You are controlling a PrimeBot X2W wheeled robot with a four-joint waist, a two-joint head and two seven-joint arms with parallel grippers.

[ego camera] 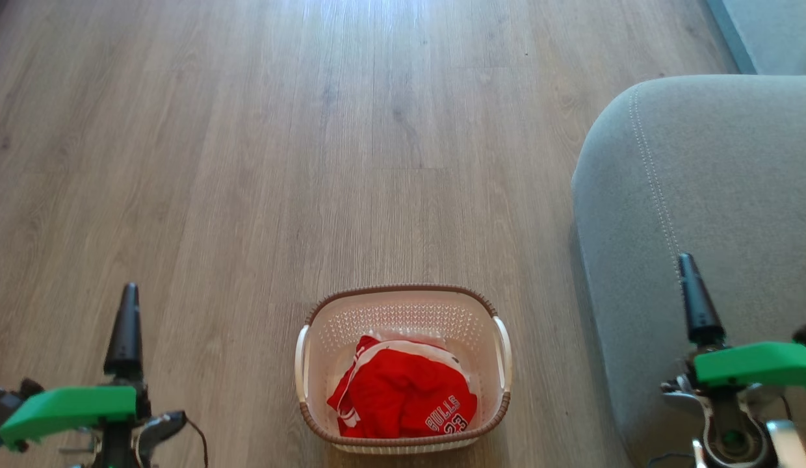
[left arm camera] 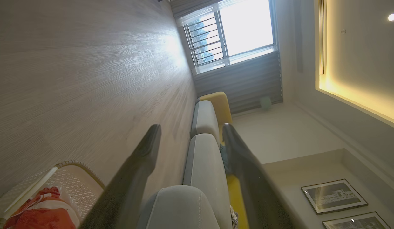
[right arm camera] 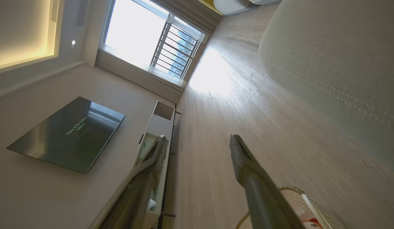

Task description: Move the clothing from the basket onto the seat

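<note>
Wood-look floor point(ego camera: 247, 162) pretty much everywhere, with bright window glare at the far end. Sitting right on it, low and centre in the head view: cream perforated basket point(ego camera: 403, 315), brown braided rim, white handle on each side. Piled inside the basket, toward its near side: red clothing point(ego camera: 403, 390) with white trim, all scrunched up, white "BULLS 23" lettering facing up at the near right. Just right of the basket, close but not touching: big grey seat point(ego camera: 715, 195), rounded corner, pale double stitch line across the top.

Left claw point(left arm camera: 191, 127): parked well left of the basket, above bare floor, fingers spread wide, empty. Same story for the right claw point(right arm camera: 198, 137): well right of the basket, overlapping the seat in the head view, fingers wide apart, empty too. Both clear of the clothing, dark fingers pointing away from the robot. Chunky green housing point(ego camera: 68, 406) behind each.

Way beyond the basket, via the wrist views: barred window point(left arm camera: 235, 31), dark wall-mounted TV point(right arm camera: 66, 135), low white cabinet point(right arm camera: 159, 127), couple of framed pictures point(left arm camera: 333, 195).
</note>
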